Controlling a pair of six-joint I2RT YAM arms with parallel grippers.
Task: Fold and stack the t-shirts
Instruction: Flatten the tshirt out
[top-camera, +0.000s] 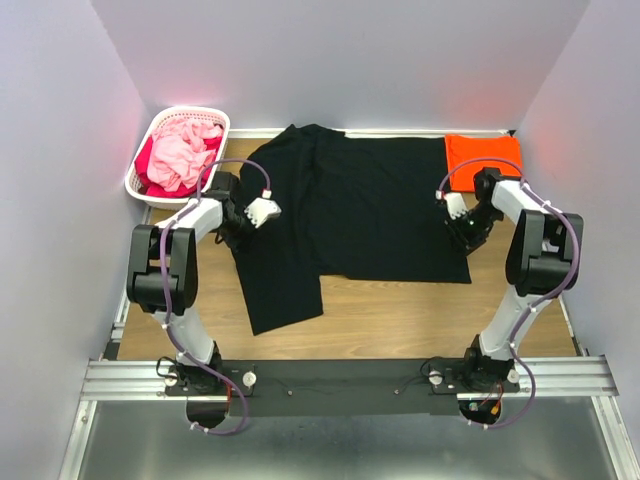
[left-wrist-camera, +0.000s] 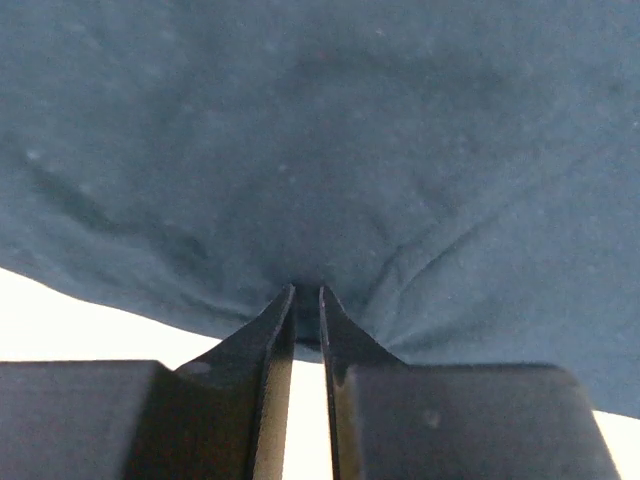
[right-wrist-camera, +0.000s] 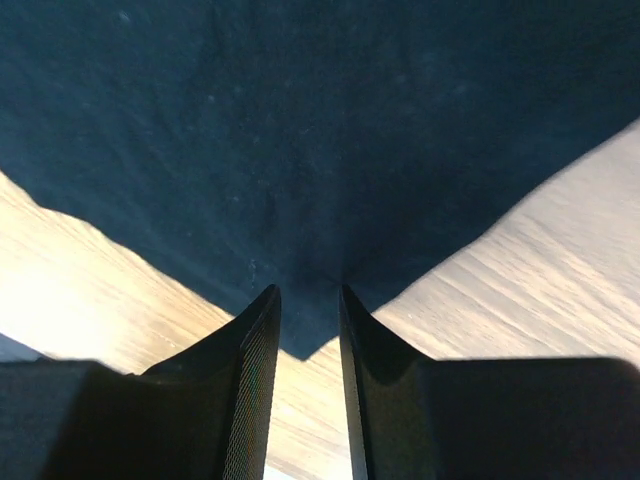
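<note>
A large black t-shirt (top-camera: 360, 200) lies spread over the wooden table, one part hanging toward the front left. My left gripper (top-camera: 262, 210) is at its left side. In the left wrist view the left gripper (left-wrist-camera: 307, 292) is shut on a pinch of the black cloth (left-wrist-camera: 320, 150), and creases run into the jaws. My right gripper (top-camera: 457, 207) is at the shirt's right edge. In the right wrist view the right gripper (right-wrist-camera: 310, 290) stands open astride a flat corner of the black cloth (right-wrist-camera: 300, 130). A folded bright orange t-shirt (top-camera: 484, 153) lies at the back right.
A white lattice basket (top-camera: 190, 110) with pink and red clothes stands at the back left corner. Bare wooden table (top-camera: 400, 320) shows in front of the black shirt. White walls close in the sides and back.
</note>
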